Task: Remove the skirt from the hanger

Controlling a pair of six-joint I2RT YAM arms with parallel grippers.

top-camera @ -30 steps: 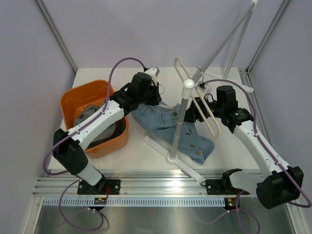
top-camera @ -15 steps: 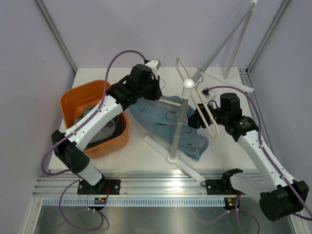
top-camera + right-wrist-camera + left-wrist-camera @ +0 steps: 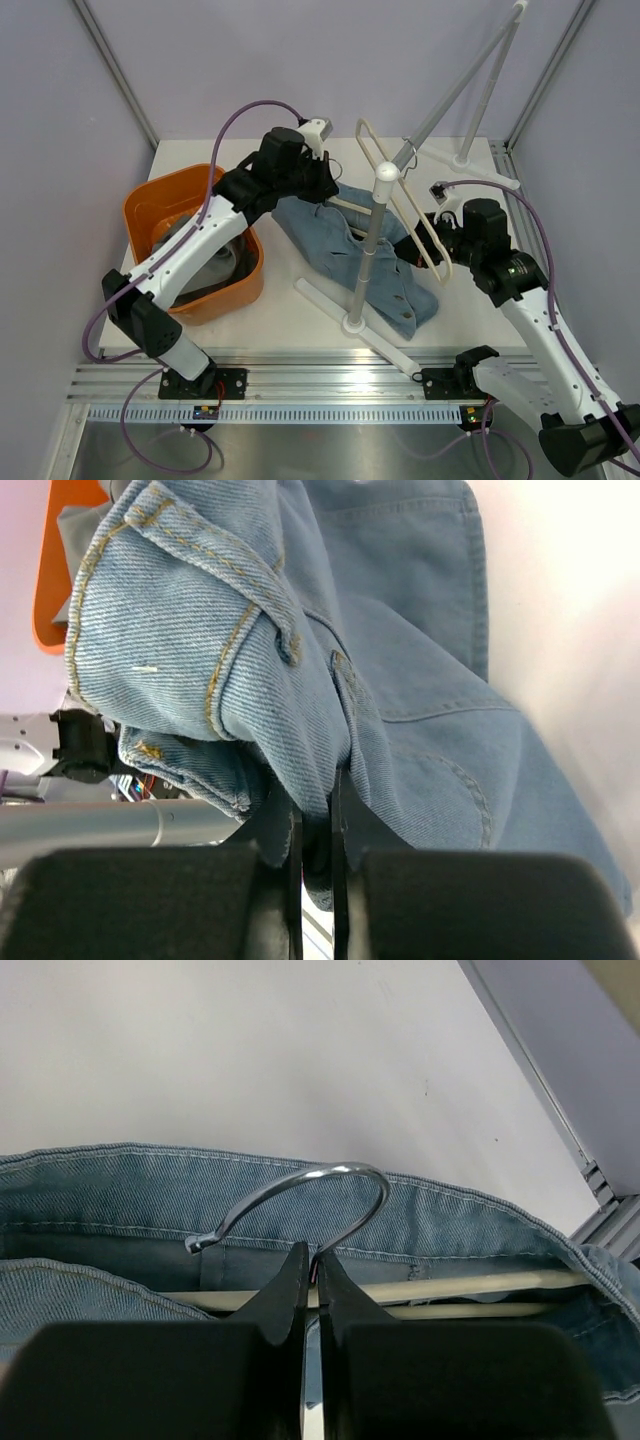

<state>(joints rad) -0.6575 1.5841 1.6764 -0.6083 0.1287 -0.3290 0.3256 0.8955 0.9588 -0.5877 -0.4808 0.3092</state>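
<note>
The left fingers [image 3: 285, 1290] are pressed together on the stem of the hanger's wire hook [image 3: 335, 1168], just where it rises from the pale crossbar [image 3: 450, 1285]; gripping there gives firm control of the hanger without catching any cloth. The right fingers [image 3: 282, 830] are closed on a bunched fold of the denim skirt [image 3: 400, 680], with the fabric draped over and around them, so that arm can draw the garment while the other anchors the frame. The two grips sit at opposite ends of the garment, which looks like a deliberate split: one holds, one pulls. Between them the skirt hangs rumpled above the worktop [image 3: 270, 325], its waistband wrapped over the crossbar near the left fingers, so it appears not yet free of the hanger. It passes beside the upright rack pole [image 3: 372, 250], and a pull toward the right arm may have to clear that pole. An orange basket [image 3: 170, 180] with grey cloth in it stands on the left, under the left arm, apart from the skirt.
</note>
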